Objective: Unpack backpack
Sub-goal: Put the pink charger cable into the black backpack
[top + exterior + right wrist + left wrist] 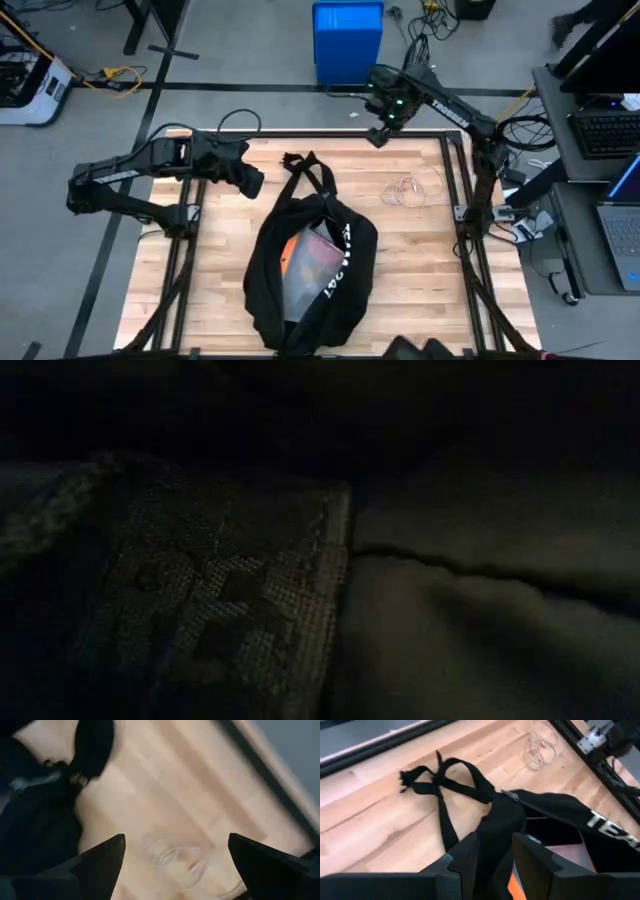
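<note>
Backpack [312, 265] lies open; left tool [250, 180] seemingly parted beside it.

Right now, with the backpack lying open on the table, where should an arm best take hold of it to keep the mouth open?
Probably the loose black straps at the top of the backpack, which splay flat on the bare wood clear of the bulky body. The left gripper is nearest and looks open, so come from its side, jaws across one strap.

A loose coil of thin, pale cable lies near the desk's [210, 260] far right corner; beyond the far edge, a blue bin [347, 42] stands on the floor.
</note>
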You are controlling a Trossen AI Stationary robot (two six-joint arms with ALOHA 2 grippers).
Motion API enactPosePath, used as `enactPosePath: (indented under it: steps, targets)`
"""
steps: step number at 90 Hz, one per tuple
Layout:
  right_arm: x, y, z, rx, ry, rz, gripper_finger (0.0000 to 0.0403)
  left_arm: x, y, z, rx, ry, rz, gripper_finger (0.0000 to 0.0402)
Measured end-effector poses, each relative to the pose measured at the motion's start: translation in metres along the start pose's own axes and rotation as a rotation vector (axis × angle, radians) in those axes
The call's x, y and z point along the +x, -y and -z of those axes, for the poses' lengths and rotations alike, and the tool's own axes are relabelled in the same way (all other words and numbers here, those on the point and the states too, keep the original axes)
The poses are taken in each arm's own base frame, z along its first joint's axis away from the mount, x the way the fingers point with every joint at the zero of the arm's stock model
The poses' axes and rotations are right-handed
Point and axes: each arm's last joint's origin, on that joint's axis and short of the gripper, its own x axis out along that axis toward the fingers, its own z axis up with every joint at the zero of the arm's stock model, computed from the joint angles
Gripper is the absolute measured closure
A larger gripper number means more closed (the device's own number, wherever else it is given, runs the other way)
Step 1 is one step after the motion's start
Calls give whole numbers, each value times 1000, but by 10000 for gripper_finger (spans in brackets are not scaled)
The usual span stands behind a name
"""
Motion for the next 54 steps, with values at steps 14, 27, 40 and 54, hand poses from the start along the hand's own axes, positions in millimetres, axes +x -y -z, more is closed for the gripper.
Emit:
enactPosePath:
  steps: [14,27,40,54]
  targets:
    - [14,11,46,29,-98,-25,64,0,-3,-3,-13,37,-39,290]
    - [29,15,85,171,-20,-26,64,4,-4,-8,-21,66,-59,290]
    - [54,10,111,296,101,-55,64,11,-4,-14,12,86,-77,290]
    - [92,14,126,456,86,-62,64,24,-3,-19,22,55,-69,290]
